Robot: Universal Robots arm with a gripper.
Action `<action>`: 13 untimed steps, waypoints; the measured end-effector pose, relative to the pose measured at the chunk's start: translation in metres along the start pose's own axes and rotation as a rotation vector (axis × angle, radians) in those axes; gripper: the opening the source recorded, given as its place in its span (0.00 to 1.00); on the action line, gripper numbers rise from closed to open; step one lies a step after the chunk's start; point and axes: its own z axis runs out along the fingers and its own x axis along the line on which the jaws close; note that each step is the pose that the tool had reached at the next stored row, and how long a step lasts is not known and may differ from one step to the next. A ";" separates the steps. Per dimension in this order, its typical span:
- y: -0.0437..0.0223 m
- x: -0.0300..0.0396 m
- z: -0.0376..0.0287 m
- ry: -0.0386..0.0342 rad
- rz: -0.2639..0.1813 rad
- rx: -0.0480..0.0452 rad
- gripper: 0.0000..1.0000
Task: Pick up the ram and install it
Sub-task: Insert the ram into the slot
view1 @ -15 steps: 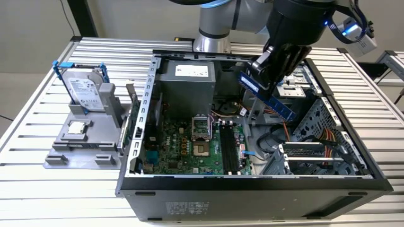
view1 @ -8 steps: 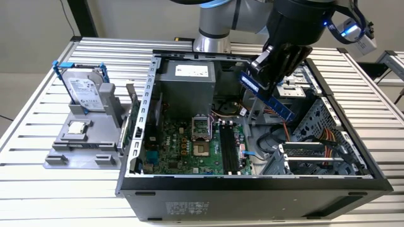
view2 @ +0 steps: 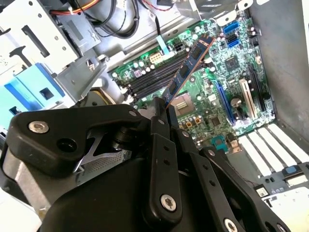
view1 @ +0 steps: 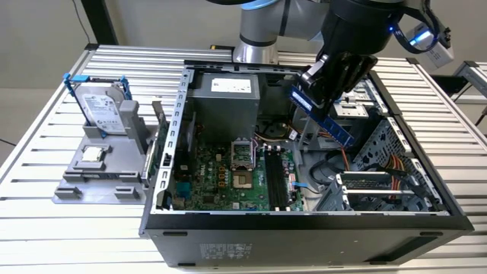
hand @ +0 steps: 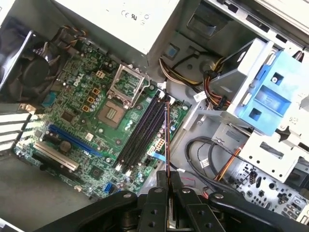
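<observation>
At the exterior view's left, a silver hard drive (view1: 102,108) in a blue frame stood upright on a grey plastic holder (view1: 95,182), well apart from the work. In the middle lay the open black metal computer case (view1: 304,228). Its green motherboard (view1: 216,177) was exposed, and the long black memory slots (view1: 275,180) looked unfilled.

Toward the exterior view's right, the black-fingered gripper (view1: 323,94) hung above the case. It was pinched onto the middle of the ram (view1: 335,125), a long, narrow, flat blue circuit-board stick with dark chips, which slanted down in the air, clear of the board. In both wrist views the ram (view2: 190,65) (hand: 167,140) jutted from the fingers over the slots.

The stick looked light and stiff, yet thin and fragile. Holding it by its flat faces, off the contact edge, seemed sound, though so long a stick might twist in the grip.
</observation>
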 end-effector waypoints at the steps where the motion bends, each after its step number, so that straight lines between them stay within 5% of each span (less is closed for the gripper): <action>1: 0.0000 0.0000 0.0000 -0.0001 0.003 0.0000 0.00; 13: 0.0000 0.0000 0.0000 -0.0006 0.055 0.0002 0.00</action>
